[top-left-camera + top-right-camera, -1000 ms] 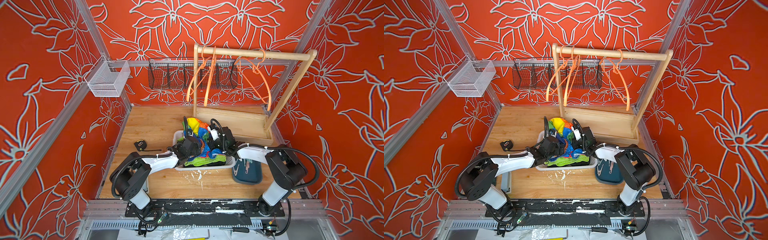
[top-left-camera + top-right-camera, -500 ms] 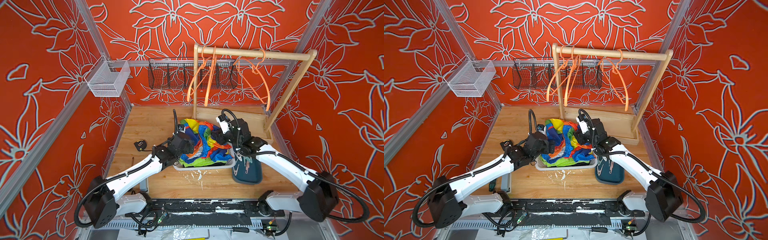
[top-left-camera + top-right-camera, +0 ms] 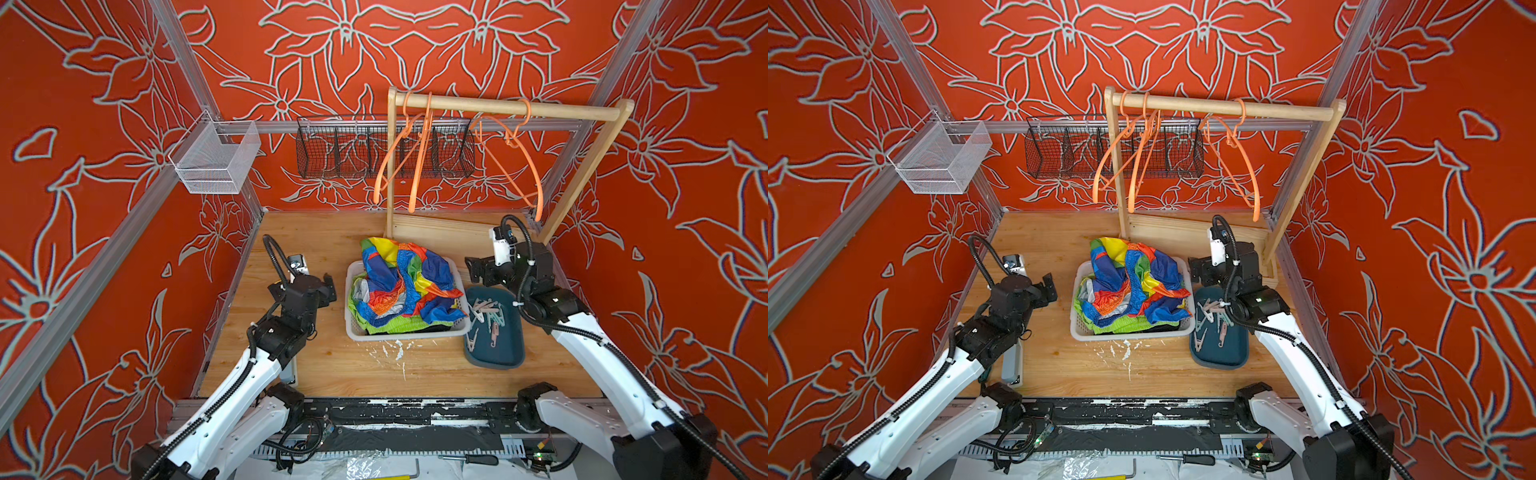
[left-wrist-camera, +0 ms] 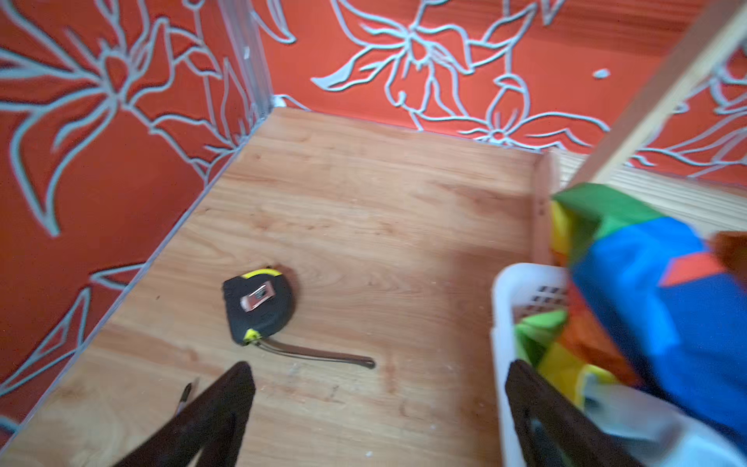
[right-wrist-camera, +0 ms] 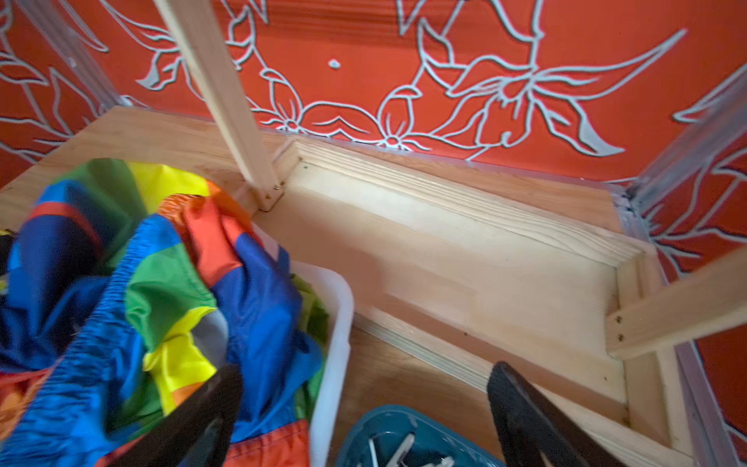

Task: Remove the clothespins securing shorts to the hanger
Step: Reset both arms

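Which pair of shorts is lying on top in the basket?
The rainbow colour-block shorts: they drape over the whole pile, while the lime green shorts only peek out beneath them along the white basket near rim.

We saw red-orange walls (image 3: pixel 457 54) patterned with pale flower outlines enclosing a light wooden desk (image 3: pixel 316 245), all evenly and brightly lit.

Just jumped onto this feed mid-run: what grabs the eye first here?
The rainbow shorts lie heaped in the white basket at the centre. Behind, three orange hangers hang bare on the wooden rail, and the clothespins lie loose in the teal tray beside the basket. The left gripper and right gripper flank the basket, jaws open and empty.
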Robot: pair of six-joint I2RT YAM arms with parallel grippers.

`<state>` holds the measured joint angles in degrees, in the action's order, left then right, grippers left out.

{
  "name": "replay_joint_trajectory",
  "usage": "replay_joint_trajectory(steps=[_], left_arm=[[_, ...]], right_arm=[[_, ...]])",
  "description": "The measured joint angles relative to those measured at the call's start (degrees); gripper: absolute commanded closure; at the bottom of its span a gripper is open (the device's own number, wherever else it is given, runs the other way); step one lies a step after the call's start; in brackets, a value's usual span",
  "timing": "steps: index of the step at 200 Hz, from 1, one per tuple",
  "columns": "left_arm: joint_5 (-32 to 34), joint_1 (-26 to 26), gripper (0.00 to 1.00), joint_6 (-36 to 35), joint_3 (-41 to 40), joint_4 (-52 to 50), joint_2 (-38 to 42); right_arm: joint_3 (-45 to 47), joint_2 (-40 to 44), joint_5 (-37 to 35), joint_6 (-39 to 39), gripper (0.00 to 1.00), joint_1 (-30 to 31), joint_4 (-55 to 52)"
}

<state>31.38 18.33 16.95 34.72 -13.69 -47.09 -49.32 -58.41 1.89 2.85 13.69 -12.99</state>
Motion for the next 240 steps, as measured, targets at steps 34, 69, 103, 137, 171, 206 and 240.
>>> replay_joint_trajectory(steps=[34,69,103,137,171,206,240], left_arm=[[-0.22,-4.00,0.03,-2.03,-7.76,8.13,-3.98],[-2.82,-9.44,0.03,-4.76,-12.68,17.64,-6.73],[-5.81,-13.57,0.03,-6.58,-15.37,25.14,-10.97],[-6.88,-14.60,0.03,-8.24,-15.39,29.97,-15.41],[-9.40,-15.74,0.03,-9.53,-18.62,39.91,-18.88],[-12.74,-15.76,0.03,-11.15,-19.50,44.76,-21.84],[-16.46,-15.76,0.03,-13.18,-18.58,47.36,-26.45]], right_arm=[[8.15,-1.31,-3.28,0.85,0.03,-4.48,6.36],[15.39,-3.21,-6.84,0.92,0.03,-8.74,15.28],[18.75,-9.92,-9.03,0.74,0.03,-11.45,24.09],[23.47,-14.16,-9.79,0.04,0.03,-11.76,33.86],[28.44,-15.76,-9.01,-1.18,0.03,-11.76,43.71],[29.86,-19.23,-5.44,-2.89,0.03,-11.76,51.84],[30.91,-21.16,-3.19,-4.04,0.03,-11.76,56.92]])
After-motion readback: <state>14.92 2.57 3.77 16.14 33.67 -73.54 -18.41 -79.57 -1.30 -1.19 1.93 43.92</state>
